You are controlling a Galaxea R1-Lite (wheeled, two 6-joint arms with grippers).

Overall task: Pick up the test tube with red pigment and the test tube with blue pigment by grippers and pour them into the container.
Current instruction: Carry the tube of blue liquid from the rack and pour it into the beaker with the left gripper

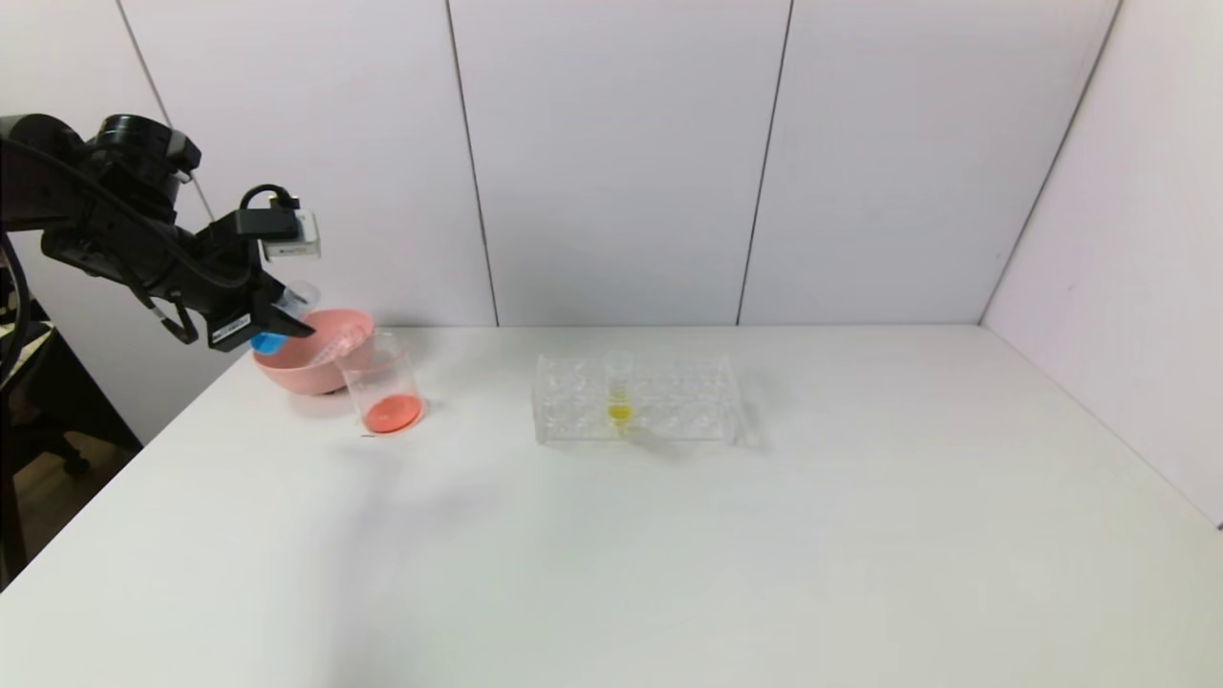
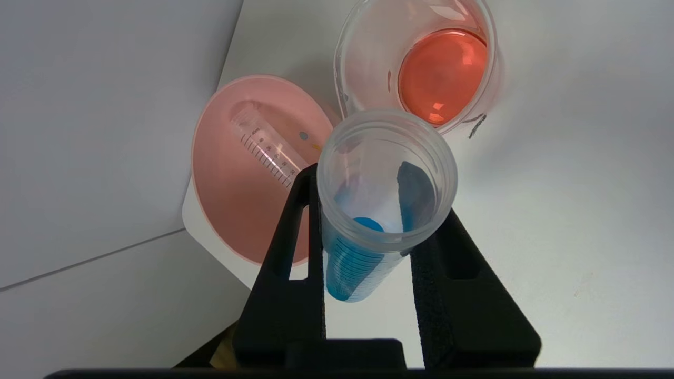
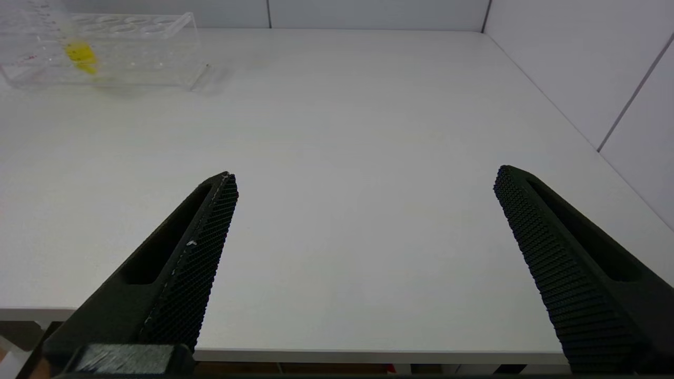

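My left gripper (image 1: 284, 320) is shut on the test tube with blue pigment (image 1: 268, 342) and holds it in the air over the pink bowl, tilted, just left of the container. In the left wrist view the gripper (image 2: 366, 179) clamps the blue tube (image 2: 350, 268), whose open mouth points toward the container (image 2: 363, 63). The container (image 1: 382, 387) is a clear beaker with red-orange liquid at its bottom. No tube with red liquid shows; an empty clear graduated tube (image 2: 266, 147) lies in the pink bowl. My right gripper (image 3: 363, 176) is open and empty above the table's near edge.
The pink bowl (image 1: 287, 368) stands at the table's far left corner, touching the beaker; it also shows in the left wrist view (image 2: 231, 221). A clear tube rack (image 1: 669, 397) with one yellow-liquid tube (image 1: 619, 409) stands mid-table and shows in the right wrist view (image 3: 131, 47).
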